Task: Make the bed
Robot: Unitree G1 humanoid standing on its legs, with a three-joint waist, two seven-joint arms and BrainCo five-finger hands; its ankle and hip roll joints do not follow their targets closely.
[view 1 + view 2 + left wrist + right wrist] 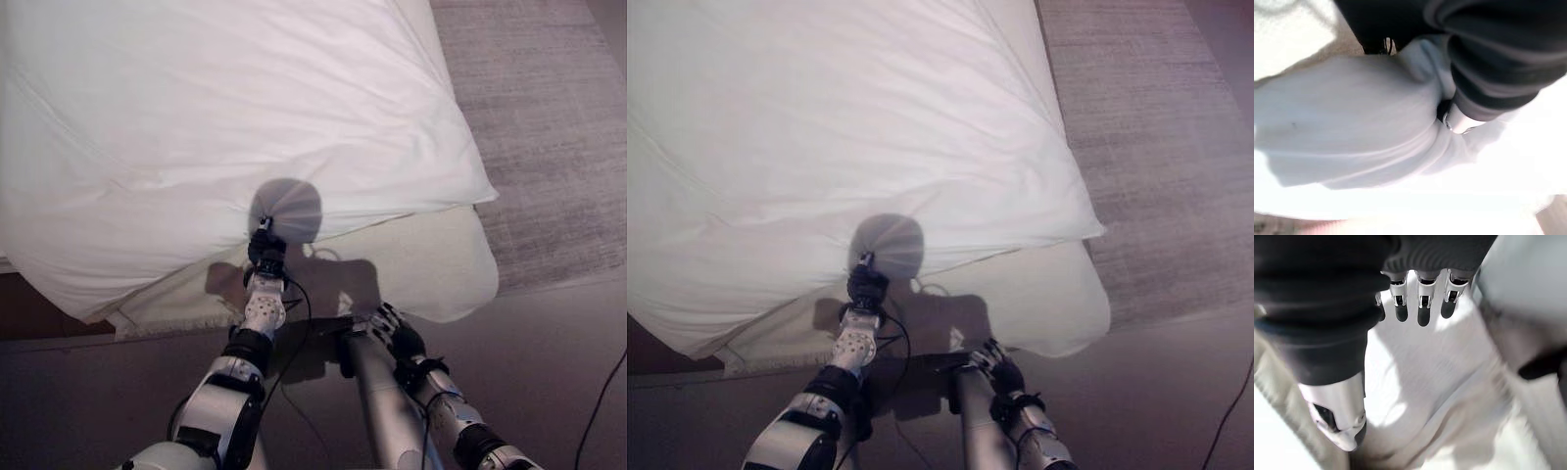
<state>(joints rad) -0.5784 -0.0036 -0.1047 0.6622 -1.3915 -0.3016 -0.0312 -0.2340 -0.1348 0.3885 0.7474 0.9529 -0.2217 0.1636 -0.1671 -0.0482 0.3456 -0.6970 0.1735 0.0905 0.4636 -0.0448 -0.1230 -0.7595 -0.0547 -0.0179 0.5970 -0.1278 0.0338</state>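
My left robot hand (pixel 265 251) is clenched on the near edge of the white duvet (pixel 216 127), fabric bunched round its fingers (wrist view confirms the pinch). The duvet covers the bed, its near corner hanging short of the mattress (pixel 431 264) corner. My right robot hand (pixel 1420 298) hangs released, fingers straight, just off the mattress foot. Procedure, in my judgement: keep the pinch firm, draw the edge evenly toward the foot, avoid creasing. No readable labels.

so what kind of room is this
Most likely a bedroom: a white duvet lies over a mattress, with a grey rug beside the bed. The left hand grips the duvet's edge.
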